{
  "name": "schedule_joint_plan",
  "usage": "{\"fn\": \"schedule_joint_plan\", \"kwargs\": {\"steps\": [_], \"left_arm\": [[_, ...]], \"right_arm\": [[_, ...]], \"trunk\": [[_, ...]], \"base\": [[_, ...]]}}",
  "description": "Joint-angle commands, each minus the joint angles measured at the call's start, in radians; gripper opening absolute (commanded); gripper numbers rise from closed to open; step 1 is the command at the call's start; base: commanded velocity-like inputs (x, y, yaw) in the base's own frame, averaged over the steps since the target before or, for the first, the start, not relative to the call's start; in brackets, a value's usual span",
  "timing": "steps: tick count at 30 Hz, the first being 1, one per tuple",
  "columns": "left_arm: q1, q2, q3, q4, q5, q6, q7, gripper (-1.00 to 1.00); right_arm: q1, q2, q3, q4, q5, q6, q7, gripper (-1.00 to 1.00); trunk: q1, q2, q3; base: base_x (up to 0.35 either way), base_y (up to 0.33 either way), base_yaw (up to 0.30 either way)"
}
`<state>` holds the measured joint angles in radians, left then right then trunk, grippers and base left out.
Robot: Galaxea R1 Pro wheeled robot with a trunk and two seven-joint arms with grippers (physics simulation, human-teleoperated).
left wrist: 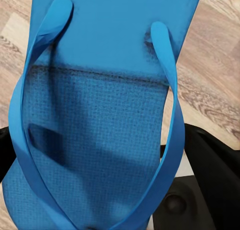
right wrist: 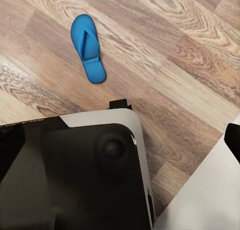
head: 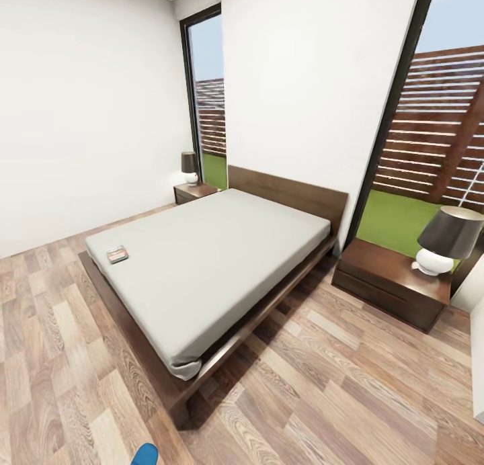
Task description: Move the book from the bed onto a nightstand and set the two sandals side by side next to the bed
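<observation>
The book (head: 117,254) lies flat on the light-grey mattress of the bed (head: 215,263), near its left foot corner. One dark nightstand (head: 393,283) stands right of the headboard and another nightstand (head: 195,191) stands at the far left of it. One blue sandal (left wrist: 100,115) hangs close in front of the left wrist camera, above the floor, between my left gripper's fingers; its tip (head: 144,455) pokes into the head view's lower edge. The other blue sandal (right wrist: 89,48) lies sole-down on the wood floor in the right wrist view, apart from my base.
Each nightstand carries a lamp with a dark shade, the right lamp (head: 447,240) and the left lamp (head: 190,166). Wood-plank floor runs along the bed's near side and foot. My black-and-white base (right wrist: 75,175) sits below the right arm. Tall windows flank the headboard.
</observation>
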<state>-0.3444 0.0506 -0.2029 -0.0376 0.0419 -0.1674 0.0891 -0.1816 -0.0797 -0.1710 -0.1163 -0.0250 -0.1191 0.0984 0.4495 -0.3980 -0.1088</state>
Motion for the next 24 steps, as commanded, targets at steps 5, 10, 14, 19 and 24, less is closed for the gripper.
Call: {"fn": "schedule_joint_plan", "kwargs": {"steps": [5,10,14,19,24], "left_arm": [[-0.001,0.0,-0.009,0.001,0.002,-0.003,0.004,-1.0],[-0.001,0.0,-0.009,0.001,0.003,-0.003,0.004,-1.0],[-0.001,0.0,-0.009,0.001,0.003,-0.003,0.004,-1.0],[-0.001,0.0,-0.009,0.001,0.003,-0.003,0.004,-1.0],[-0.001,0.0,-0.009,0.001,0.003,-0.003,0.004,-1.0]], "right_arm": [[-0.001,0.0,-0.007,0.001,-0.003,-0.004,0.006,1.0],[-0.001,0.0,-0.007,0.001,-0.003,-0.004,0.007,1.0],[-0.001,0.0,-0.007,0.001,-0.003,-0.004,0.006,1.0],[-0.001,0.0,-0.007,0.001,-0.003,-0.004,0.006,1.0],[-0.001,0.0,-0.007,0.001,-0.003,-0.004,0.006,1.0]], "trunk": [[0.001,-0.002,-0.002],[0.001,-0.002,-0.002],[0.001,-0.002,-0.002],[0.001,-0.002,-0.003],[0.001,-0.002,-0.007]], "base": [[-0.061,0.0,0.001],[-0.027,0.0,0.0],[-0.006,0.0,0.0],[-0.002,0.0,0.048],[0.0,0.0,0.17]]}}
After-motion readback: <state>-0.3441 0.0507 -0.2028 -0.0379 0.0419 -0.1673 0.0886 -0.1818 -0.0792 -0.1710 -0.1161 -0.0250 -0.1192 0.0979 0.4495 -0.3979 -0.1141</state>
